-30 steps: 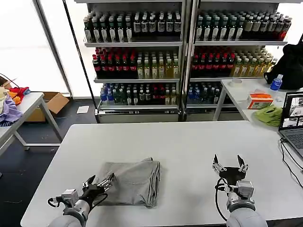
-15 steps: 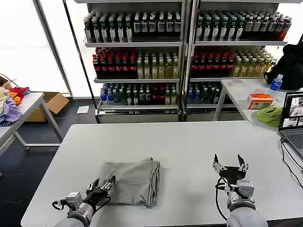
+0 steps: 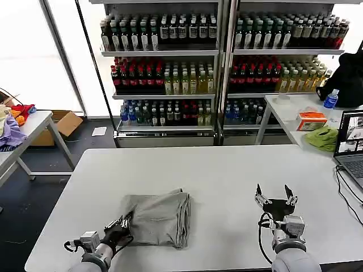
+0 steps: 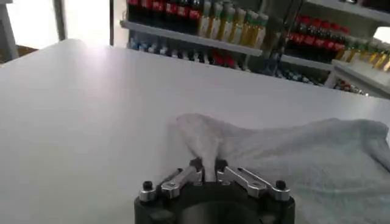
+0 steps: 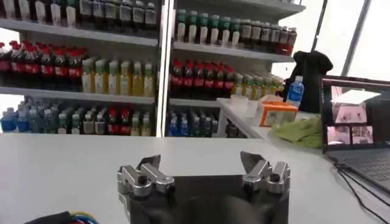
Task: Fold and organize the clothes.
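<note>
Grey T-shirt's left edge now pinched by left tool [image 4: 207, 175], which closed in from its earlier spread. Right tool [image 3: 275, 198] idles spread.

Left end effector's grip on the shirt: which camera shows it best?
The left wrist view: the left end effector is shut on a pinched-up ridge of the folded grey T-shirt. The head view shows it at the T-shirt's left edge, pinch unclear. The right wrist view faces shelves.

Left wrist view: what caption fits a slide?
Left gripper pinches the grey T-shirt's left edge on the white table.
</note>
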